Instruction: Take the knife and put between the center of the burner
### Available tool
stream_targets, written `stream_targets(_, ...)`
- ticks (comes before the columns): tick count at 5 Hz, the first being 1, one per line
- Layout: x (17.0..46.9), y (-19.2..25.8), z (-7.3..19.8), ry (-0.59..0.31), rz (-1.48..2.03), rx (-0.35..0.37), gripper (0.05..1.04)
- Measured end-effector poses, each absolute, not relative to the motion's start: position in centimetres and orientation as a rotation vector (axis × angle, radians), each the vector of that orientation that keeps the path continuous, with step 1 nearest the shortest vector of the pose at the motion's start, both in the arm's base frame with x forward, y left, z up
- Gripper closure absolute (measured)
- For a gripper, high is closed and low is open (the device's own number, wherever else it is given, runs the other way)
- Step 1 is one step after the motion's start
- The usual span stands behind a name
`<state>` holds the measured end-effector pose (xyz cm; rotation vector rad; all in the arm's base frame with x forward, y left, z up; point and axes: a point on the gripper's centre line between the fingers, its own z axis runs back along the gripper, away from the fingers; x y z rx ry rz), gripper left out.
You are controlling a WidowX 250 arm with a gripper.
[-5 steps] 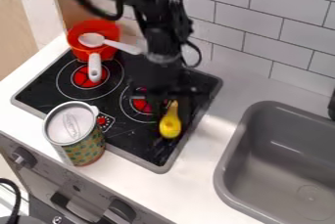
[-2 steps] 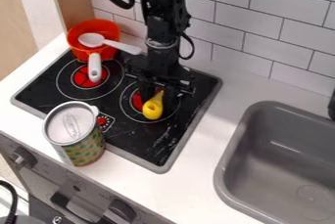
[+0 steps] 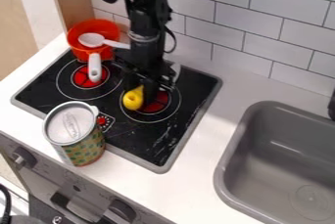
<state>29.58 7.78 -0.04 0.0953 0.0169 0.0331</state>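
Cooktop [image 3: 140, 137]: flat, black, scuffed, grey-rimmed. Can [image 3: 85, 153]: cylindrical, patterned side. Knife [image 3: 133, 100]: yellow, smooth, bulbous handle end with hole. Pincer [image 3: 142, 90]: clamped on the knife.

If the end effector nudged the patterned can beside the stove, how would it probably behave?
The can stands upright and looks taller than wide, so a push near its top might tip it. Its round wall suggests it would roll once down. The smooth, even rim hints at a stiff body unlikely to fold.
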Motion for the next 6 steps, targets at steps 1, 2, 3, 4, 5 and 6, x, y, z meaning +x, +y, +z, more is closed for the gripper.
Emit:
stream_targets(1,29.8,9.4,-0.1,-0.023,0.024,0.078,0.676)
stream_targets(2,29.7,9.8,-0.1,-0.025,0.026,0.079,0.612)
stream_targets(3,29.9,9.7,0.4,-0.056,0.009,0.096,0.323)
stream_targets(4,29.9,9.4,1.9,-0.101,-0.012,0.088,0.099)
stream_targets(5,29.7,9.2,3.6,-0.122,-0.007,0.065,0.086)
stream_targets(6,29.3,8.8,5.1,-0.126,-0.005,0.040,0.086)
